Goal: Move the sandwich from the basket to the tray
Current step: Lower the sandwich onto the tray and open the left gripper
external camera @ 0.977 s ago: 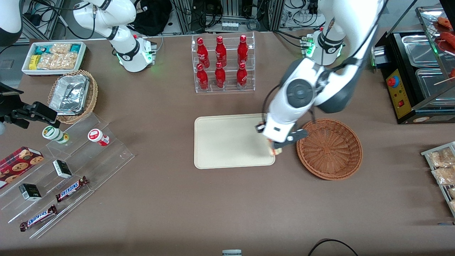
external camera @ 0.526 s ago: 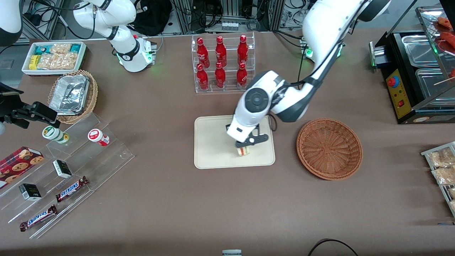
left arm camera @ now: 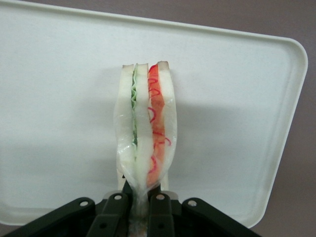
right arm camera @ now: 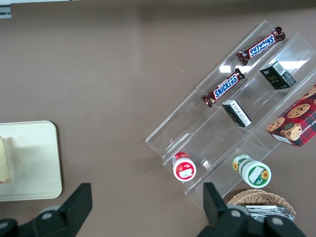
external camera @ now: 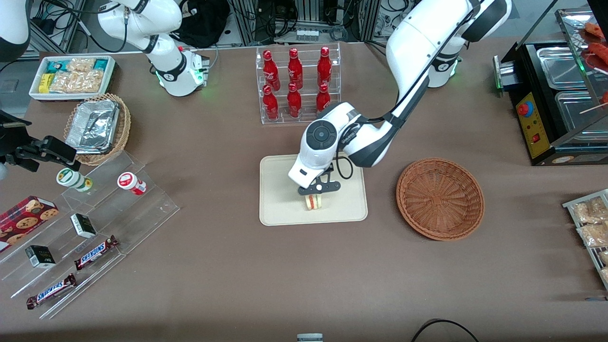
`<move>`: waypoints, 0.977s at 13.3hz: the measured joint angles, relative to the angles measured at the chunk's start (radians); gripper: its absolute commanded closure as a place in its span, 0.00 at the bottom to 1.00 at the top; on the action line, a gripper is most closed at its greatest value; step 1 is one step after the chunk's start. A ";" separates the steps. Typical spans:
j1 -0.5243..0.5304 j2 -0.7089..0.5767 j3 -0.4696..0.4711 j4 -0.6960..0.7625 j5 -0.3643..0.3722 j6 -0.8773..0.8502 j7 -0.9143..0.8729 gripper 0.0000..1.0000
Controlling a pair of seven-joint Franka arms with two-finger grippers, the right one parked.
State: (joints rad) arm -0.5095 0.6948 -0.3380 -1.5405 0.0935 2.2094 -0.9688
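Sandwich (left arm camera: 146, 126), soft, light and film-wrapped, is pinched at its narrow wrapper end by the gripper (left arm camera: 140, 200); it hangs below, over the tray (left arm camera: 59, 98). Squeezing should be avoided.

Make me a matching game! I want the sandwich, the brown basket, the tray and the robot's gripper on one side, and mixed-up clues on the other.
Things:
1. sandwich
2. basket
3. tray
4. gripper

Clues:
A. cream, flat, lying under the sandwich
B. shut, above the tray
C. nothing inside it
D. pinched between two black fingers

Pairs: 1-D, 2-C, 3-A, 4-B
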 measured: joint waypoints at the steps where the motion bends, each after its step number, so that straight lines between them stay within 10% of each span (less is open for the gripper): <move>1: -0.009 0.011 0.000 0.000 0.003 0.010 0.000 0.86; 2: -0.017 0.021 0.000 0.000 0.009 0.014 0.000 0.84; 4: -0.022 0.036 0.000 0.000 0.025 0.016 0.000 0.00; 13: 0.006 -0.079 0.013 0.030 0.026 -0.072 -0.026 0.00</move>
State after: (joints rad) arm -0.5037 0.6155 -0.3248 -1.5107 0.1198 2.1373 -0.9944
